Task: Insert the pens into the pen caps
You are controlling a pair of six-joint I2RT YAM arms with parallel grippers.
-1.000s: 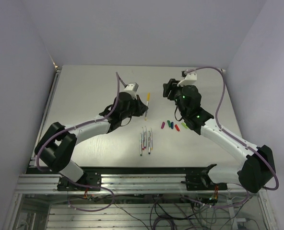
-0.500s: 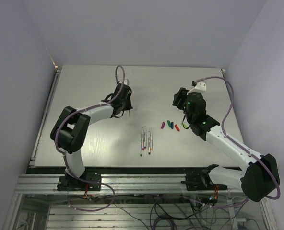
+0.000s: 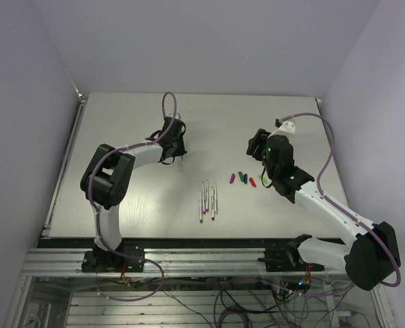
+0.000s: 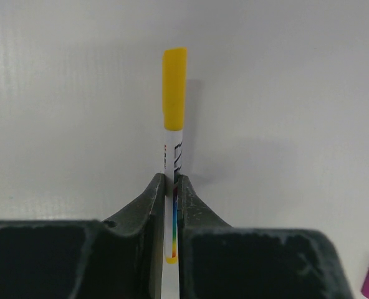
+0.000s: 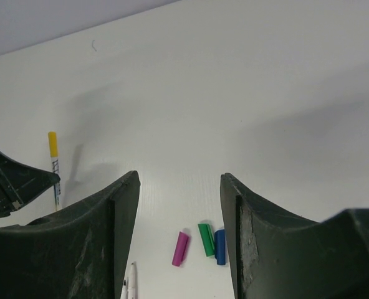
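My left gripper (image 3: 180, 156) is shut on a white pen (image 4: 174, 156) that wears the orange-yellow cap (image 4: 174, 87); the pen sticks out ahead of the fingers, low over the table. It also shows in the right wrist view (image 5: 53, 163). Several uncapped pens (image 3: 208, 198) lie side by side at the table's middle front. The purple cap (image 3: 232, 178), dark green cap (image 3: 241, 176), blue cap (image 3: 245, 180) and red cap (image 3: 252, 182) lie in a row to their right. My right gripper (image 3: 257, 145) is open and empty, above and behind the caps (image 5: 206, 240).
The table's grey top (image 3: 120, 123) ends at a metal rail along the left side (image 3: 64, 164) and at the front frame (image 3: 202, 239). White walls close in the back and both sides. My right arm's forearm (image 3: 305, 195) crosses the right half.
My left gripper has swung back to the left and lower with the capped pen still in it. My right gripper has drawn a little to the right and nearer, standing open.
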